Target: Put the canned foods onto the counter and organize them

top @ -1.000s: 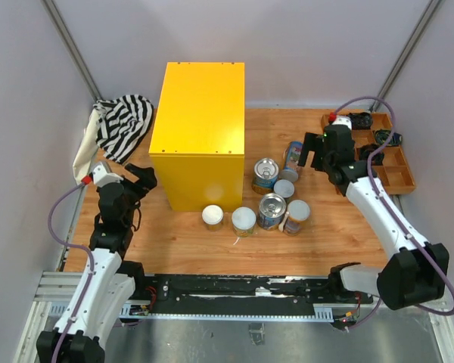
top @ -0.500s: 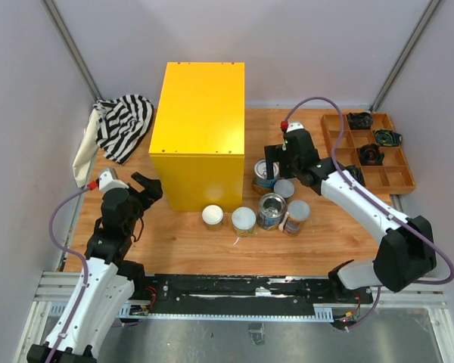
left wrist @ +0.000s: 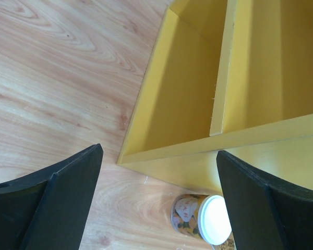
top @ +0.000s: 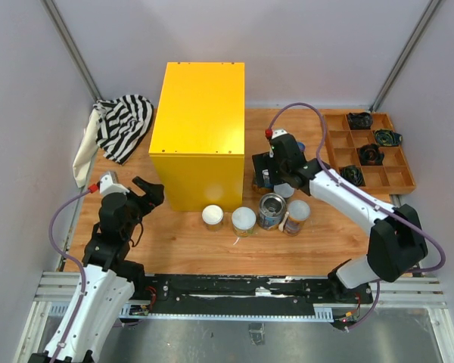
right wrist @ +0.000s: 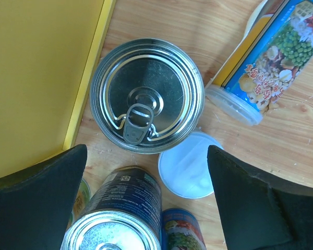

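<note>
The counter is the big yellow box [top: 200, 136]; in the left wrist view its open shelved side [left wrist: 193, 99] shows. Several cans stand on the wooden table to its right and front. My right gripper [top: 266, 170] is open and empty above a silver pull-tab can [right wrist: 146, 101] beside the box. Below it in the right wrist view are a dark-labelled silver-topped can [right wrist: 120, 224] and a small white-lidded can [right wrist: 190, 172], and to its upper right a blue can lying on its side [right wrist: 274, 57]. My left gripper [top: 147, 193] is open and empty at the box's front left corner, facing an orange can with a white lid [left wrist: 203, 219].
A brown compartmented tray [top: 397, 174] with dark items sits at the far right. A striped cloth [top: 121, 125] lies left of the box. Two white-lidded cans [top: 213, 217] [top: 244, 221] and two more [top: 272, 209] [top: 296, 214] stand in a row before the box.
My right arm has swung left from the tray to above the cans beside the box. My left gripper has moved down and slightly right toward the box's front corner.
</note>
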Tool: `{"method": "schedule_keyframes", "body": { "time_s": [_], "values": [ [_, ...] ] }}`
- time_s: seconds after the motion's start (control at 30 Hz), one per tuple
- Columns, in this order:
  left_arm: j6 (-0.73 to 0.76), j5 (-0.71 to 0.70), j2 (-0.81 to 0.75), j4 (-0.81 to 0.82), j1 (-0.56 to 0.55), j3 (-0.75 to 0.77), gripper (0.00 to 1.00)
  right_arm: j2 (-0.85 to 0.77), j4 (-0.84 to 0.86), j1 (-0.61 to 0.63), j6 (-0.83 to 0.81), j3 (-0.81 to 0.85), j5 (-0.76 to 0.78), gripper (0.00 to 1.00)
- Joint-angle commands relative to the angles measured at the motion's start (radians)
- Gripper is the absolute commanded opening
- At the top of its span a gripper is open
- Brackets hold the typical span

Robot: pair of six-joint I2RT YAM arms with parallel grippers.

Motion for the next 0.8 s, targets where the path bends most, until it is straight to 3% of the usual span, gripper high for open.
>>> {"method": "schedule_keyframes", "body": {
  "time_s": [0.0, 0.77],
  "values": [
    [-0.002, 0.054, -0.011, -0.006, -0.010, 0.001, 0.95, 0.019, 0.020, 0.017, -0.015, 0.018, -0.013, 0.98],
    [0.028, 0.104, 0.011, 0.023, -0.010, -0.010, 0.95, 0.167, 0.109, 0.017, -0.032, 0.070, 0.019, 0.98]
  ]
}}
